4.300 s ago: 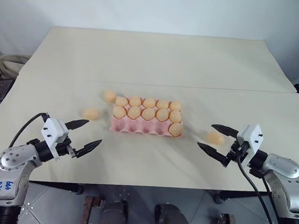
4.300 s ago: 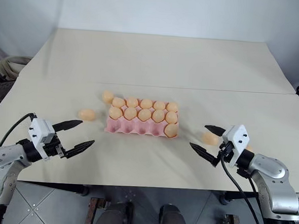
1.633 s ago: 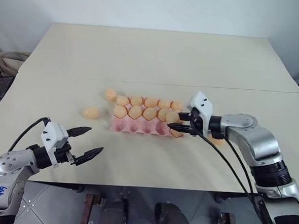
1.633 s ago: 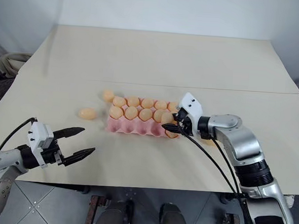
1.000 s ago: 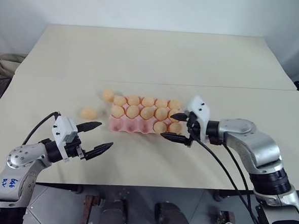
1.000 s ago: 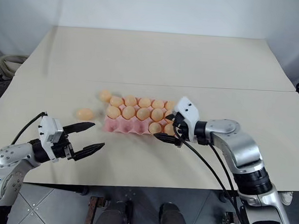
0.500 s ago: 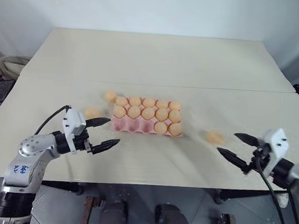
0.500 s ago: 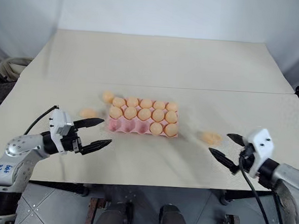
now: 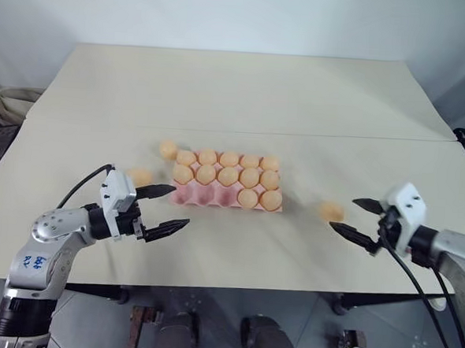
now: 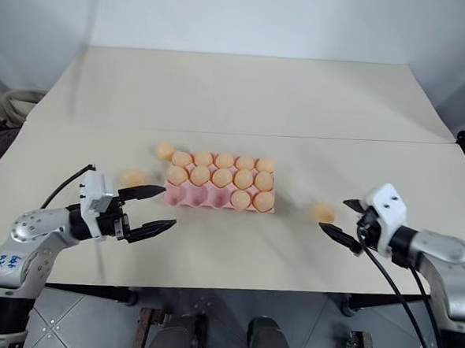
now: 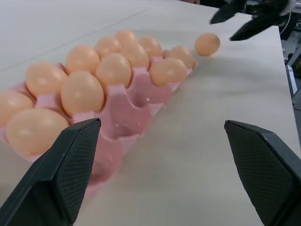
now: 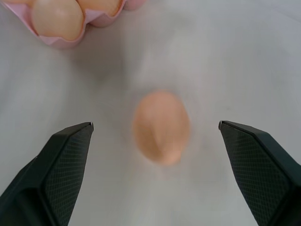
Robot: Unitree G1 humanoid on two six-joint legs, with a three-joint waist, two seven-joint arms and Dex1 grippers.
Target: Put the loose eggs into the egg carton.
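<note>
Room: pale wall [image 9: 242,17] behind the bench; coiled hose [image 9: 4,101] on the floor far left of the carton.
Bench: cream top [image 9: 237,95], a seam running across behind the carton.
Left gripper [image 9: 164,210]: fingers wide, empty, near the carton's left front corner.
Loose eggs: one [image 9: 140,176] left of the carton, one [image 9: 168,149] at its back-left corner, one [image 9: 331,212] to its right.
Egg carton [image 9: 227,179]: mid-bench, front row partly unfilled.
Right gripper [image 9: 354,218]: fingers wide, empty, just right of the right-hand egg.

Both arms reach forward, grippers spread wide.
The left gripper [image 9: 161,210] points toward the right; the right gripper [image 9: 357,219] points toward the left, angled slightly downward, holding nothing.
</note>
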